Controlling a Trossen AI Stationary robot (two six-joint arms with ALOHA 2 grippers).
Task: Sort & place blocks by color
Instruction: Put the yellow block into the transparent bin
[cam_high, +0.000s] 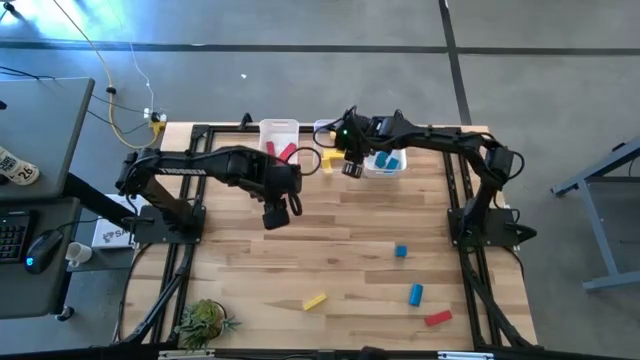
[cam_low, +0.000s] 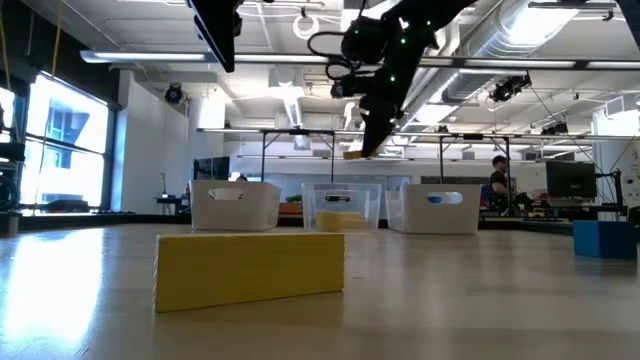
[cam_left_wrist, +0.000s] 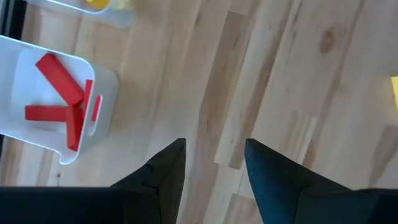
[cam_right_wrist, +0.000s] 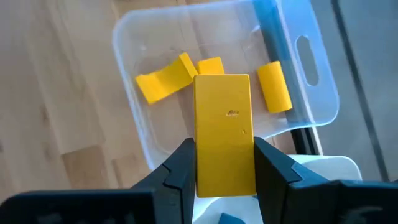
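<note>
The right gripper (cam_right_wrist: 224, 180) holds a yellow bar (cam_right_wrist: 224, 134) upright between its two dark fingers (cam_right_wrist: 177, 171), which press its long sides, narrowed to the bar's width. Just beyond and below the bar sits the middle bin (cam_right_wrist: 134, 134), clear with a white rim, and in it lie three more yellow blocks (cam_right_wrist: 161, 84) — a bar, a cube and a cylinder. In the high view this gripper (cam_high: 351, 167) hangs beside that bin (cam_high: 322, 128), between the bin with red blocks (cam_high: 275, 128) and the bin with blue blocks (cam_high: 386, 172).

The left gripper (cam_left_wrist: 214, 168) hovers over bare wood of the table (cam_left_wrist: 280, 81), fingers parted with a clear gap and nothing between them. Ahead of it and off to one side is the red bin (cam_left_wrist: 99, 112), with red bars (cam_left_wrist: 62, 99) crossed inside.

On the near half of the table, well apart from both grippers, lie four loose blocks: a yellow bar (cam_high: 315, 301), a blue cube (cam_high: 401, 251), a blue cylinder (cam_high: 415, 294) and a red bar (cam_high: 437, 318). In the low view the loose yellow bar (cam_low: 250, 268) fills the foreground — the right gripper (cam_low: 362, 148) hangs high above the bins behind it.
</note>
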